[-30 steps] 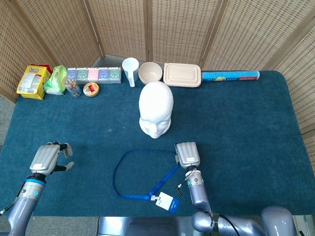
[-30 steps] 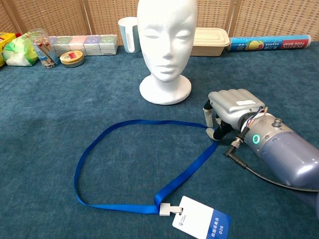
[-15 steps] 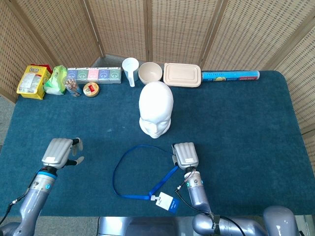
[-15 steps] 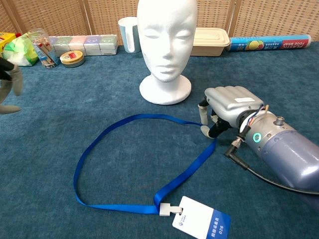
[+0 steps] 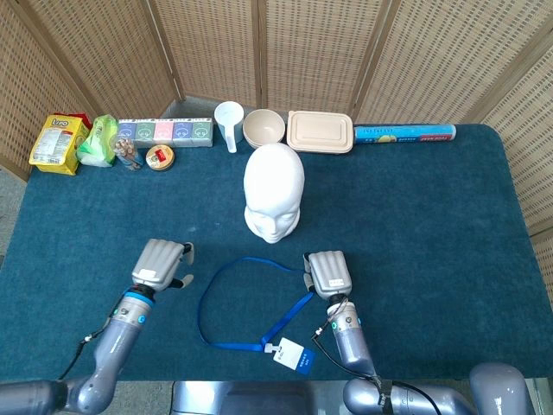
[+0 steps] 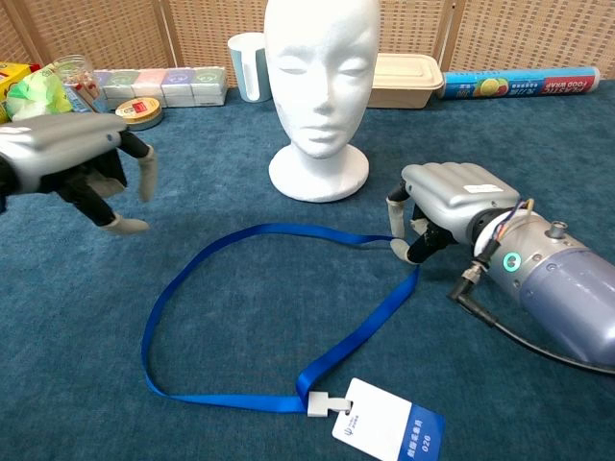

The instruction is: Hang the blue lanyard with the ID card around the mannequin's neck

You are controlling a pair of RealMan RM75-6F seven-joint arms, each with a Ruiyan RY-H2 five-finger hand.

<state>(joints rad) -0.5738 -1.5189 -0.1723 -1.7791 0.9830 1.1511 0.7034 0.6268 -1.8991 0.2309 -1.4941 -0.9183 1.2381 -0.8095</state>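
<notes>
The blue lanyard lies in a loose loop on the dark blue desk, in front of the white mannequin head, which stands upright facing the robot. The loop's far edge runs just in front of the mannequin's base, apart from it. The ID card lies flat at the near end of the strap, clipped to it.

The right hand sits at the right end of the loop, its fingers curled down and pinching the strap where it bends. The left hand hovers to the left of the loop, apart from the strap, fingers spread and holding nothing.

Along the far edge of the desk stand a white cup, a bowl, a lidded container and a food wrap box.
</notes>
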